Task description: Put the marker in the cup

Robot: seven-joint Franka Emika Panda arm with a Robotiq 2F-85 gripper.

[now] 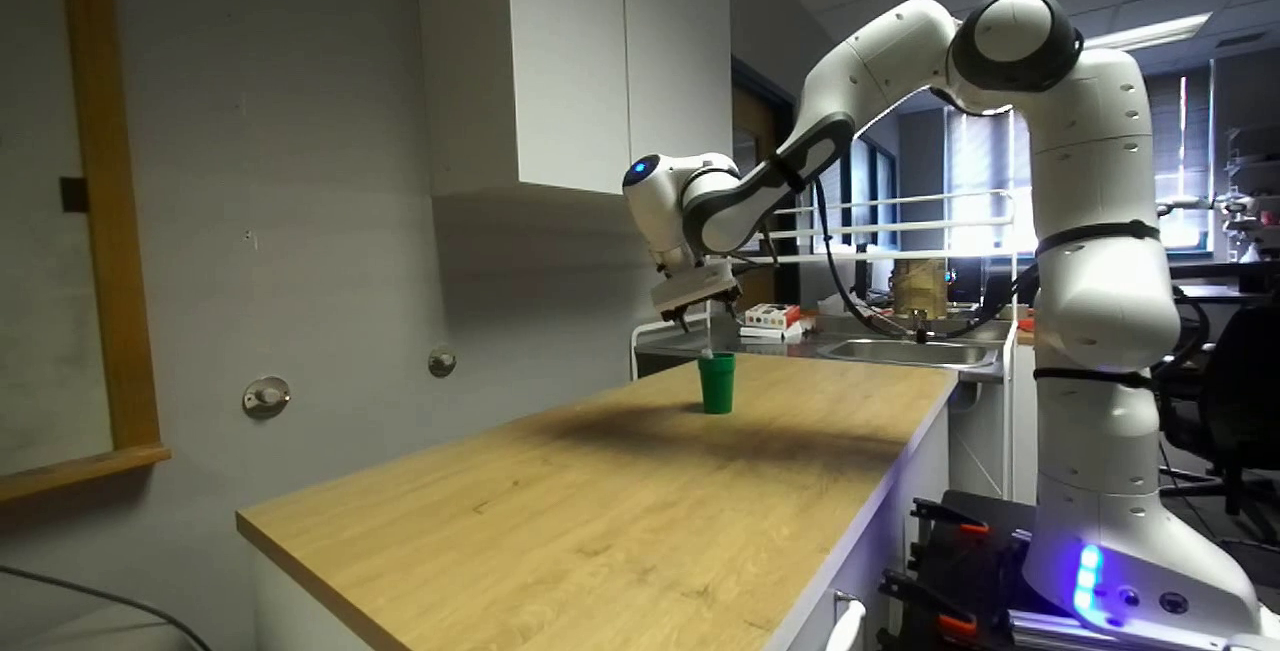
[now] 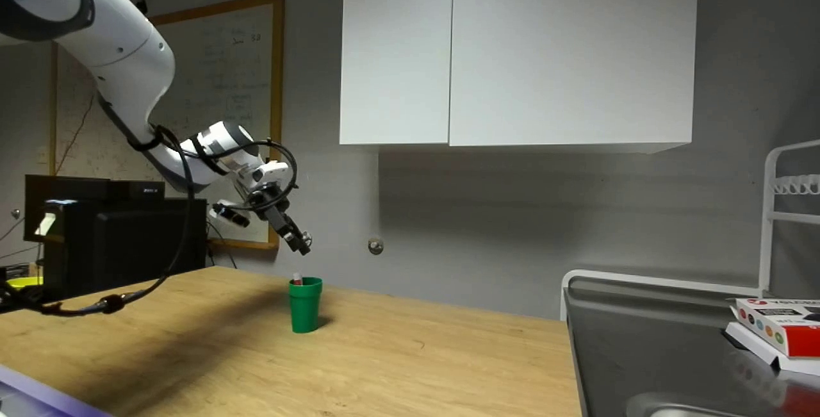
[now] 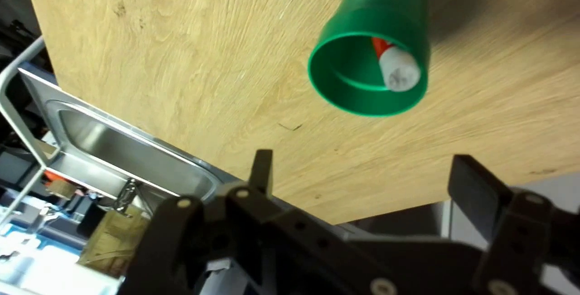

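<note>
Red-and-white stick-shaped marker (image 3: 393, 61) sits inside bright green cylindrical cup (image 2: 305, 311), cup upright on pale wooden countertop (image 2: 416, 366). Marker's long axis steep, tilted toward cup wall, white end poking above rim. Black two-fingered gripper (image 3: 362, 161) hangs over cup, fingers wide apart, nothing between. Marker lies below fingertips, clear of them; I'd reckon job done, only careful upward retreat left.
</note>
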